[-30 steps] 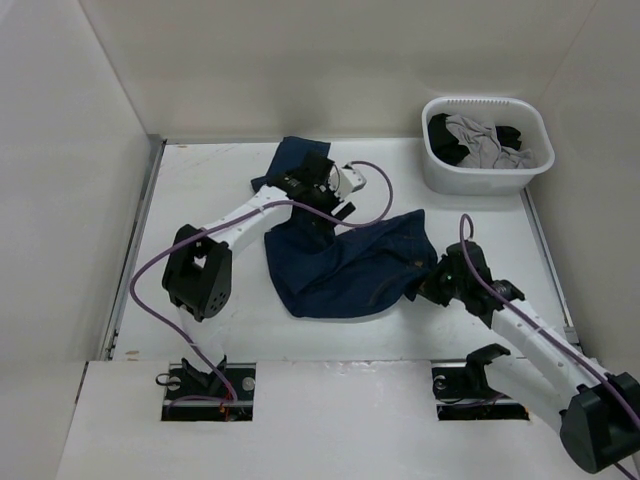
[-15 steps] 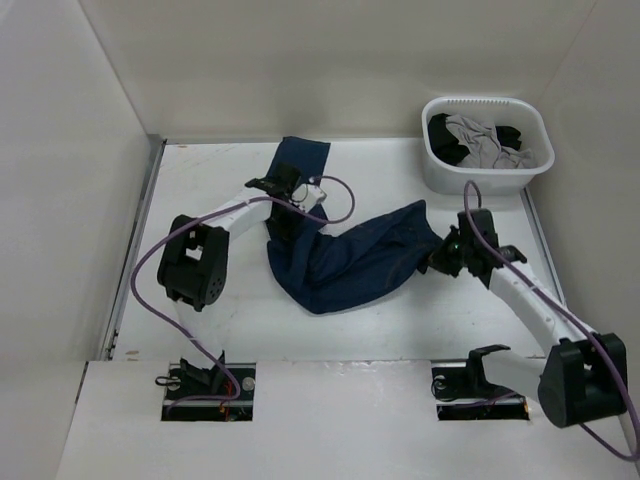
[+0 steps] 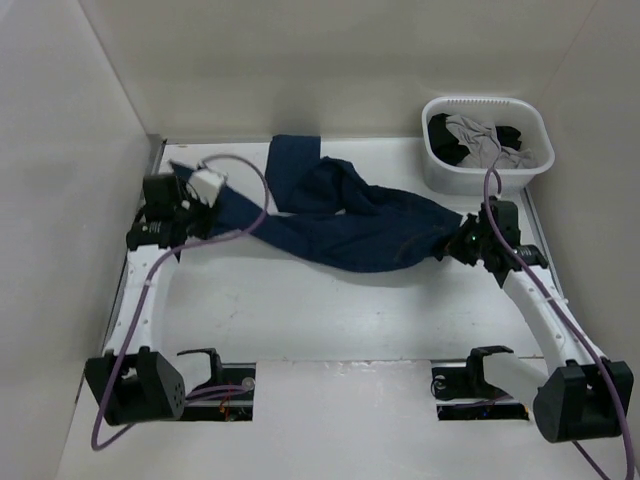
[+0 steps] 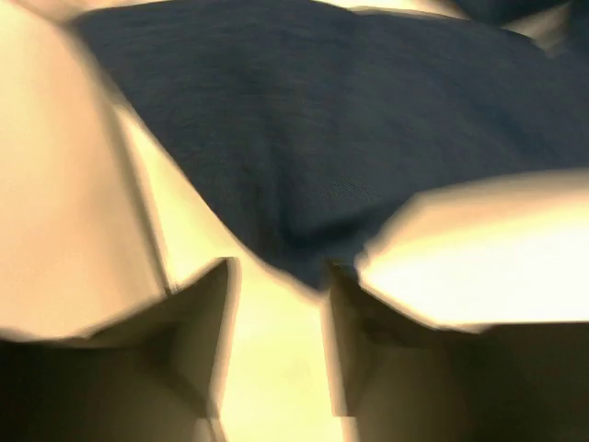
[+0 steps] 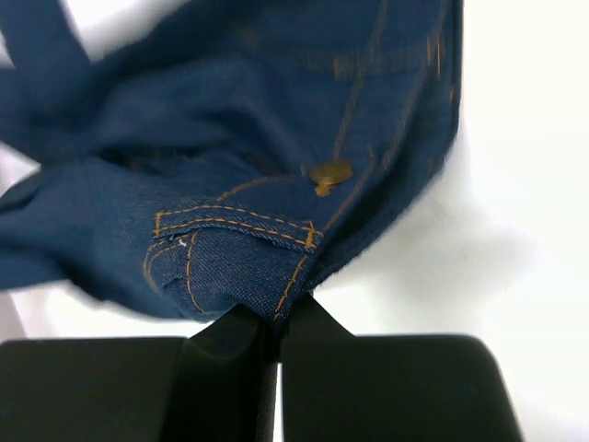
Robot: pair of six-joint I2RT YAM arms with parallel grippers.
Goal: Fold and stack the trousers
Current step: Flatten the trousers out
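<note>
The dark navy trousers lie stretched across the back half of the table, one leg running up toward the rear wall. My left gripper is at the far left, at the end of the other leg. In the blurred left wrist view its jaws stand apart, bare table between them, and the tip of the cloth lies just at the fingertips. My right gripper is shut on an orange-stitched hem of the trousers at their right end; the black jaws pinch the fabric.
A white basket holding grey and black garments stands at the back right, close behind my right arm. White walls enclose the table on the left, back and right. My left arm runs along the table's left edge.
My left arm swung from the middle to the far left, dragging a leg out. My right gripper moved back and right. The bunched trousers are now pulled long. The left jaws have parted.
</note>
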